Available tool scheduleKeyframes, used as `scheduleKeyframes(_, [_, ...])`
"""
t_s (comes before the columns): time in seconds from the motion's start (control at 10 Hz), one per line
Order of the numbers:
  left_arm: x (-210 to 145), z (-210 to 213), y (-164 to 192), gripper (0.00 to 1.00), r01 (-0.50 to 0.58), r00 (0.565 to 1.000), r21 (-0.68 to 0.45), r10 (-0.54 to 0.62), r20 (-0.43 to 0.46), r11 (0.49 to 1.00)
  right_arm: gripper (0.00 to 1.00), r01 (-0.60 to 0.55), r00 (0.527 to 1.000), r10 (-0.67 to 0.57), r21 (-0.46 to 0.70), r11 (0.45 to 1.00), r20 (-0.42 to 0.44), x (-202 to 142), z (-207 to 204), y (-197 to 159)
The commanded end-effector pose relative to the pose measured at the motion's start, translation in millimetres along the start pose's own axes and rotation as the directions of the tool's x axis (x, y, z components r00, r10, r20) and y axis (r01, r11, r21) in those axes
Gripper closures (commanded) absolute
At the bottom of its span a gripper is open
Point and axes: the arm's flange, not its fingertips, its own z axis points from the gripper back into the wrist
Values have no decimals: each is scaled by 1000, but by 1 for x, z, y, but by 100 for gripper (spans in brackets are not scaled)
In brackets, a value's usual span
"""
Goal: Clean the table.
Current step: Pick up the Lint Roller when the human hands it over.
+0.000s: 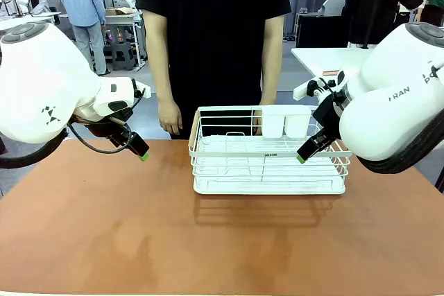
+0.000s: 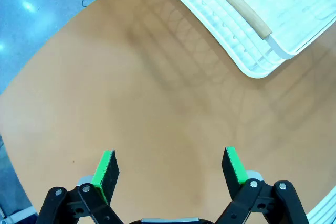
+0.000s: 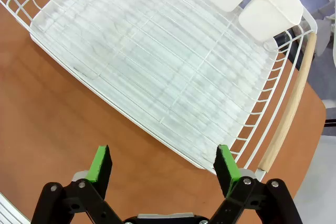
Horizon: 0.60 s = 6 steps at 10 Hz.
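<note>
A: Why does the left claw (image 2: 170,169) hang over the bare table (image 2: 131,87)?

B: I think it is only ready to begin. Its fingers stand wide apart, and they hold nothing and touch nothing. Directly under them is the reddish-brown top. The white wire rack (image 1: 267,171) lies ahead of this claw and to one side, well apart.

A: And why is the rack in the middle?

B: Probably so that both arms can reach it (a person (image 1: 208,32) stands just behind it). Two white cups (image 1: 284,121) sit at its far wall.

A: The right claw (image 3: 163,169)?

B: It is fully apart too, and empty. It hovers above the rack's near edge. The wooden handle (image 3: 289,114) is near one fingertip, and I see no contact. The table is below both claws.
</note>
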Motion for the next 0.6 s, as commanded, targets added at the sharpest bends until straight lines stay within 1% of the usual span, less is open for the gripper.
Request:
scheduleKeyframes(0.0, [0, 0, 0, 0, -1, 1000, 0, 1, 0, 1000, 0, 1, 1000, -1, 0, 1000, 0, 0, 0, 0])
scheduleKeyframes(0.5, [0, 0, 0, 0, 0, 1000, 0, 0, 0, 1000, 0, 0, 1000, 0, 0, 1000, 0, 0, 0, 0])
